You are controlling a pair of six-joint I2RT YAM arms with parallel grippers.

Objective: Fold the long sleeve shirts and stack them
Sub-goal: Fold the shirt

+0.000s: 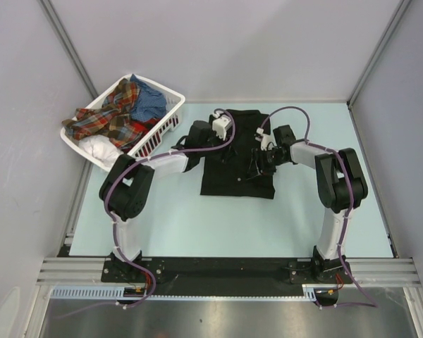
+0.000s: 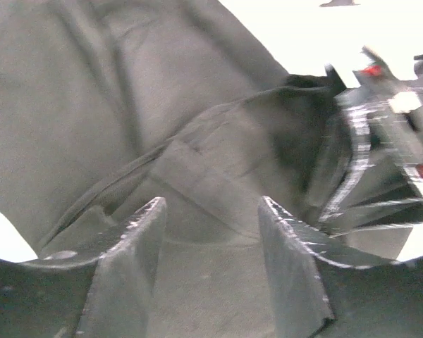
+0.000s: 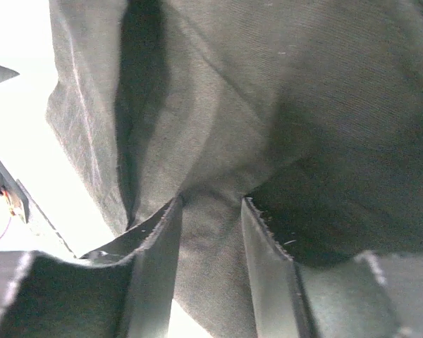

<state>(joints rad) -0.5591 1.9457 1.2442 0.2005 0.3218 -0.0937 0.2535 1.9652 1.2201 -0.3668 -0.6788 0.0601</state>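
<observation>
A large black long sleeve shirt [image 1: 236, 179] lies on the pale table, with its sleeves folded in. My left gripper [image 1: 225, 150] is low over its left half. In the left wrist view the gripper [image 2: 210, 204] has its fingers [image 2: 137, 239] partly closed, and the black shirt [image 2: 197, 162] lies beyond the empty gap. My right gripper [image 1: 257, 165] is on the shirt's right half. In the right wrist view the gripper [image 3: 210, 203] is partly open over bunched black shirt cloth [image 3: 211, 141], and creases run to its tips. Red-orange plaid [image 1: 106, 116], blue [image 1: 149, 102] and white [image 1: 99, 149] shirts lie in the basket.
A white slatted basket [image 1: 166, 127] stands at the back left, right beside the left arm. Grey walls close in the table on the left, back and right. A black rail [image 1: 225, 267] with the arm bases runs along the near edge.
</observation>
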